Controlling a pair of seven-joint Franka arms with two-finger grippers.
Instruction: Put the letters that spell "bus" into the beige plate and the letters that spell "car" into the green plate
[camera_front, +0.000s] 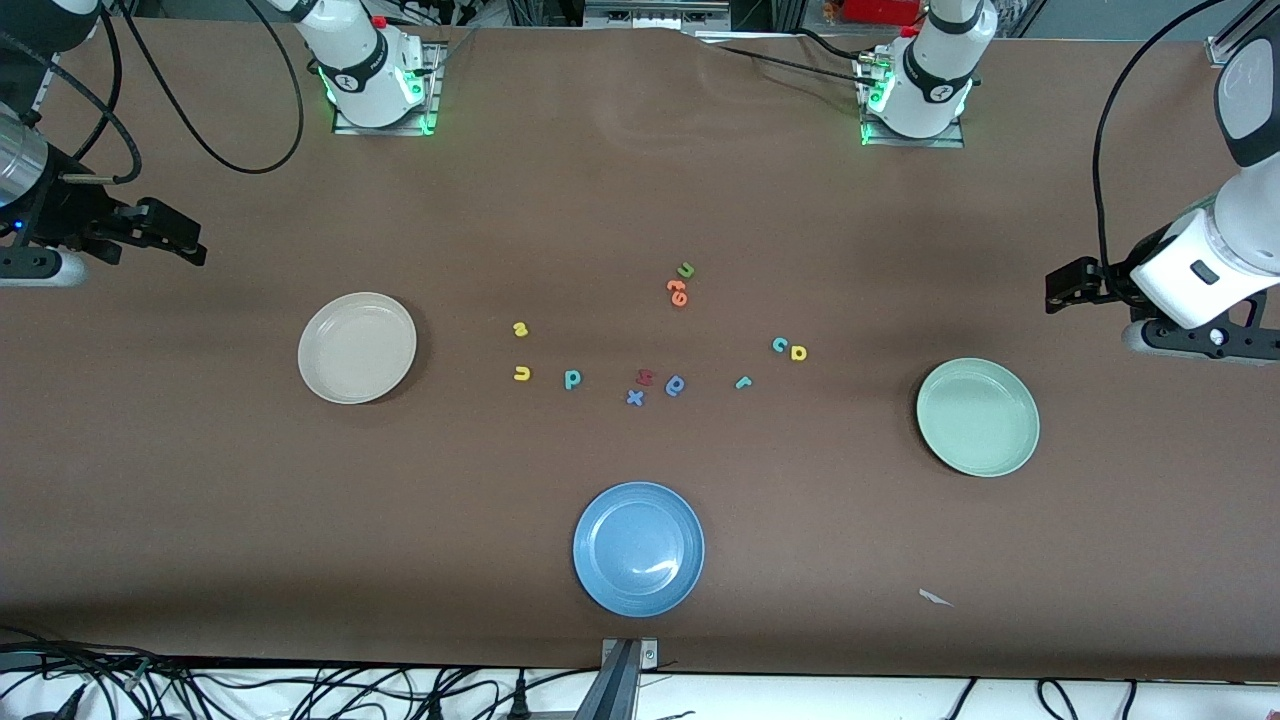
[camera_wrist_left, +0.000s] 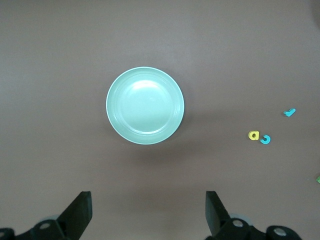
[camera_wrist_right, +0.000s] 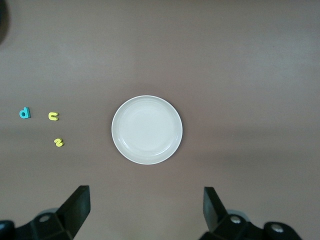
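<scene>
Both arms waiting, nothing held. Right gripper (camera_front: 195, 245) at the upper left of the front frame, over bare brown desk (camera_front: 640, 180), fingers (camera_wrist_right: 75, 210) spread wide above the beige plate (camera_front: 357, 347) — plate empty, left of centre. Left gripper (camera_front: 1060, 288) at the right edge of the frame, fingers (camera_wrist_left: 77, 212) likewise spread, green plate (camera_front: 978, 417) lower left of it, also empty. Between the plates, in mid-frame, all letters loose on the desk: yellow "s" (camera_front: 520, 329), yellow "u" (camera_front: 521, 374) just below it, teal "b" (camera_front: 572, 379) beside that; toward the right, teal "c" (camera_front: 779, 345) just beside yellow "a" (camera_front: 798, 352), teal "r" (camera_front: 742, 382) lower. Blue plate (camera_front: 639, 549) at bottom centre.
</scene>
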